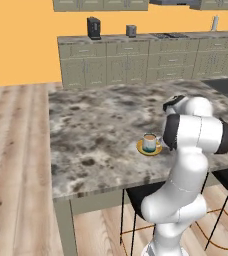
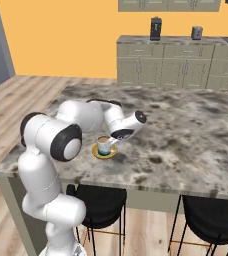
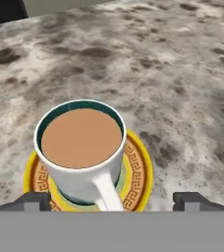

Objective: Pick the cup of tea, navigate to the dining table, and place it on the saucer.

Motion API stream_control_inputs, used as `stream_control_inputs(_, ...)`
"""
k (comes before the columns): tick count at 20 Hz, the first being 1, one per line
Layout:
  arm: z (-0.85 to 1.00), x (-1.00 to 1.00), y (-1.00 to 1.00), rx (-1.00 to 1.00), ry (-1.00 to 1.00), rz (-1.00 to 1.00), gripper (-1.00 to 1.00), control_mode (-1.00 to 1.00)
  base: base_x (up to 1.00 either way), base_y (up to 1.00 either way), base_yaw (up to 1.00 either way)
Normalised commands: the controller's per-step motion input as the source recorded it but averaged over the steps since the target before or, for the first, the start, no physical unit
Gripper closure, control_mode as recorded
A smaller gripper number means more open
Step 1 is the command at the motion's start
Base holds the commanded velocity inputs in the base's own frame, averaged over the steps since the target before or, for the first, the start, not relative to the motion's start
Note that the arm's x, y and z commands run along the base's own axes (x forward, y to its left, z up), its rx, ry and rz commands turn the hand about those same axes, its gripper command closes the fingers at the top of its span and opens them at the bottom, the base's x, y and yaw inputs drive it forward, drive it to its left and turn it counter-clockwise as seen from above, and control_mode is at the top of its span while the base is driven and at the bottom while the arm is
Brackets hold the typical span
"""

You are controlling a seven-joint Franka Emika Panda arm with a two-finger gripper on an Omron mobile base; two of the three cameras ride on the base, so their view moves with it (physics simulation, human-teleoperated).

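The cup of tea (image 3: 80, 150) is a white mug with a teal inner wall, filled close to the rim with light brown liquid. It stands upright on the saucer (image 3: 137, 170), its handle toward the bottom of the hand view. The saucer is a round yellow dish with an orange patterned band and a pale greenish centre. It lies flat on the mottled grey-brown desk (image 1: 96, 130), near the desk's front edge.

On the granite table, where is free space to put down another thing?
The mottled grey-brown granite dining table is bare to the left of and beyond the yellow-orange saucer, toward the far edge. It is crowded only at the near edge, where the whitish cup of tea stands on the saucer between the open gripper's fingers.
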Motion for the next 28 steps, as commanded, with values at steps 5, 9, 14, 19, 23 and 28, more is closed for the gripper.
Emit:
stream_control_inputs(5,0.69,-0.68,0.05,0.01,0.06,0.00,-1.00,-1.00,0.00,0.00,0.00)
stream_control_inputs(9,0.70,-1.00,0.31,0.00,0.10,-0.01,-1.00,-1.00,0.00,0.00,0.00)
stream_control_inputs(14,0.56,-0.99,0.65,-0.01,0.14,-0.13,-1.00,-1.00,0.00,0.00,0.00)
stream_control_inputs(19,0.34,-1.00,0.60,0.00,0.03,-0.30,-1.00,-1.00,0.00,0.00,0.00)
stream_control_inputs(23,0.48,-1.00,0.15,0.03,0.05,-0.31,-1.00,-1.00,0.00,0.00,0.00)
stream_control_inputs(28,0.60,-1.00,0.01,0.02,0.02,-0.25,-1.00,-1.00,0.00,0.00,0.00)
